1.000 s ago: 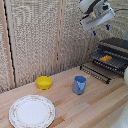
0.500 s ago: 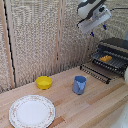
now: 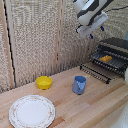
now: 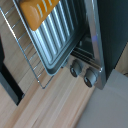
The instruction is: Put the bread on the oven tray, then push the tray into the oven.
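Note:
The orange-yellow bread (image 3: 105,58) lies on the dark oven pan (image 3: 112,62), which sticks out of the oven's open front. The black-and-silver oven (image 3: 117,45) stands on the table at the exterior view's right. My gripper (image 3: 96,32) hangs in the air above and to the exterior view's left of the oven, well clear of the bread. Its blue-tipped fingers are apart and hold nothing. The wrist view looks down on the bread (image 4: 40,12), the ribbed pan (image 4: 57,40), a wire rack edge (image 4: 25,57) and the oven's two knobs (image 4: 82,72).
A blue cup (image 3: 79,84) stands mid-table in front of the oven. A yellow bowl (image 3: 44,82) and a patterned white plate (image 3: 31,111) sit toward the exterior view's left. A wire grate (image 3: 96,72) slopes down from the oven front. A woven screen is behind.
My gripper has drifted slightly toward the exterior view's left, above the oven. The bread and pan have not moved.

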